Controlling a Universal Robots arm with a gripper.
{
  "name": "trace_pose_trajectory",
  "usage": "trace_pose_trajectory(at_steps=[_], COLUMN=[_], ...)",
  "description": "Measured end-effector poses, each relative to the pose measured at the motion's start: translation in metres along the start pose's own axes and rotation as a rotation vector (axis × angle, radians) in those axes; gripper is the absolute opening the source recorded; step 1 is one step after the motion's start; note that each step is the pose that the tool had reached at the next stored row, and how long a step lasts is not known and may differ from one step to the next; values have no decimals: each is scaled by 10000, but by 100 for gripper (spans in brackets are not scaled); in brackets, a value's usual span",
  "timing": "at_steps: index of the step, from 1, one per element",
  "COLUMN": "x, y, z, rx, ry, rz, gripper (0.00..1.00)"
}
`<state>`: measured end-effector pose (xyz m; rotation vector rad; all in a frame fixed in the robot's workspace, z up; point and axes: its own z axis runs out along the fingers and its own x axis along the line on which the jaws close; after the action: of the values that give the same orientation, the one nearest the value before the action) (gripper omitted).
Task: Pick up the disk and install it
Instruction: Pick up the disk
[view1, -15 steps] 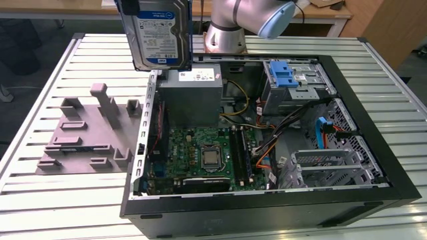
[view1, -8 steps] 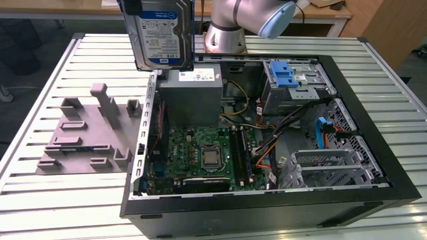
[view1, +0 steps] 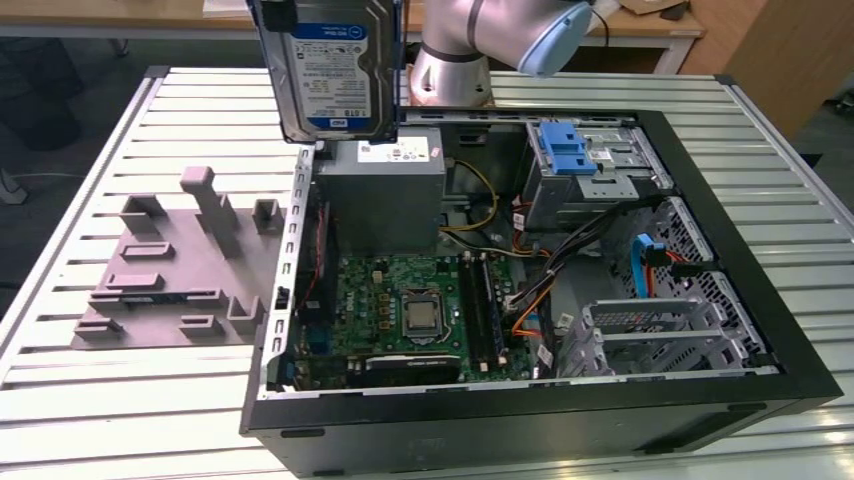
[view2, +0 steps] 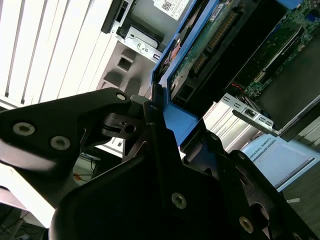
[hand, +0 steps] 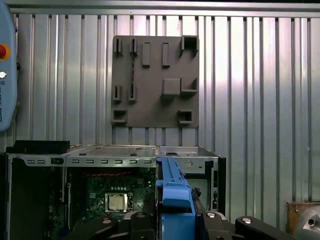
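The disk (view1: 334, 70), a silver drive with a white-and-blue label in a blue bracket, hangs upright in the air above the open computer case (view1: 747, 300). It is over the case's wall on the exterior view's left, just above the grey power-supply box (view1: 380, 190). My gripper (view2: 160, 107) is shut on the disk's blue bracket (view2: 182, 120), its black fingers (view2: 120, 100) pressing on both sides. In the first wrist view the bracket (hand: 172, 195) stands edge-on between the gripper's black links, over the case interior.
Inside the case lie the motherboard (view1: 414, 310), a drive cage with a blue latch (view1: 581, 150) and loose cables. A grey fixture plate (view1: 160, 270) with raised blocks sits on the slatted table at the exterior view's left. The arm's base (view1: 454, 60) stands behind the case.
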<state>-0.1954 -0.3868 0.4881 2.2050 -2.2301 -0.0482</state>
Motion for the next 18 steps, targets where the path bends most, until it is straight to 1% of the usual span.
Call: trace_pose_trajectory(at_steps=[5,8,12,18], x=[99,128,136,138], y=[-7,-39,-129,-315], z=[-2,-3,-6,-10], rx=[0,-1,0,0], ry=[1,0,0,-2], rz=[0,0,1,1], gripper=[36,36,36,36])
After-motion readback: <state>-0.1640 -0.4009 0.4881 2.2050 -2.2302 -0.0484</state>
